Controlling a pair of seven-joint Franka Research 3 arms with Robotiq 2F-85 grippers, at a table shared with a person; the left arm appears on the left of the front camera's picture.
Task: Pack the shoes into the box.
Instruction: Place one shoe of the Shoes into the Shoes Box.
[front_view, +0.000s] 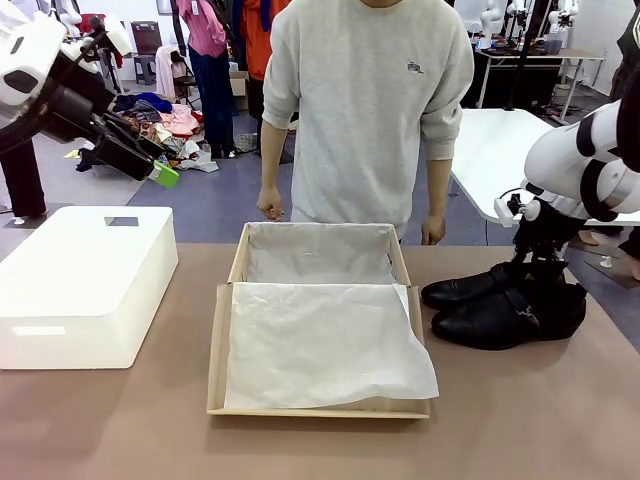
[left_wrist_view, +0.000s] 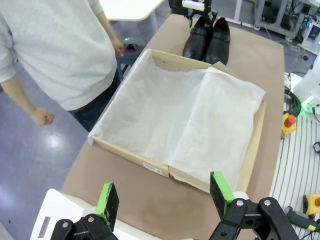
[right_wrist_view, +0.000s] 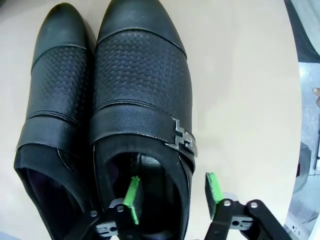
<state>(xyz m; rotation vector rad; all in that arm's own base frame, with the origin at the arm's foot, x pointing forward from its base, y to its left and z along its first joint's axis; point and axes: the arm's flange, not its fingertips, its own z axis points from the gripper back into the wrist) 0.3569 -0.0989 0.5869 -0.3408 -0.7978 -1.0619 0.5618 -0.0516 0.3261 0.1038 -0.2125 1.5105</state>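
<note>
The two black shoes lie side by side on the table, right of the box, toes toward it. In the right wrist view the buckled shoe lies beside its mate. My right gripper is down over the buckled shoe's heel end. It is open, with one green pad inside the shoe's mouth and the other outside its buckle-side wall. The cardboard box stands open, lined with loose white tissue. My left gripper hangs open and empty, high at the left.
A large white box sits on the table's left side. A person in a grey sweatshirt stands at the far edge behind the cardboard box, hands down. Bare brown tabletop runs along the front.
</note>
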